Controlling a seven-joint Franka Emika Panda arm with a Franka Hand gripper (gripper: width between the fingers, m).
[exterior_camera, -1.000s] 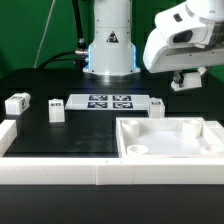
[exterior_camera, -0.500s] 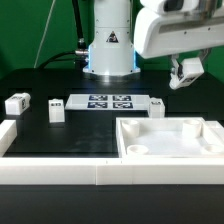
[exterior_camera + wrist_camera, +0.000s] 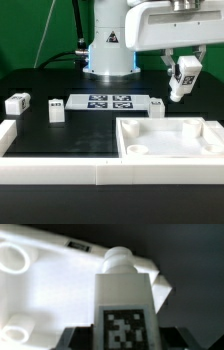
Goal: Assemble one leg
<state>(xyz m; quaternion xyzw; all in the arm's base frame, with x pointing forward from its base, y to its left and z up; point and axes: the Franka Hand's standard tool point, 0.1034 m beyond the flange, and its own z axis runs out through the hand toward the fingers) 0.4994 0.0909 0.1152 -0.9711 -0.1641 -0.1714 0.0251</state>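
My gripper (image 3: 183, 68) pinches one leg (image 3: 183, 80), tilted in the air over a corner of the single tray (image 3: 170, 150), while three more legs (image 3: 16, 103) (image 3: 56, 110) (image 3: 157, 106) sit on the table (image 3: 50, 80) beside the marker board (image 3: 107, 101).

Triangle sign (image 3: 111, 41) on robot base (image 3: 108, 58)

Small white tagged leg (image 3: 182, 80), tilted, hanging in mid-air

Black desk (image 3: 40, 80) carries the marker board (image 3: 108, 101), near leg (image 3: 157, 105) just beside its exterior-view right end, middle leg (image 3: 57, 111) and outer leg (image 3: 17, 103) off its left, white tray (image 3: 170, 152) and white rail (image 3: 60, 172) in front.
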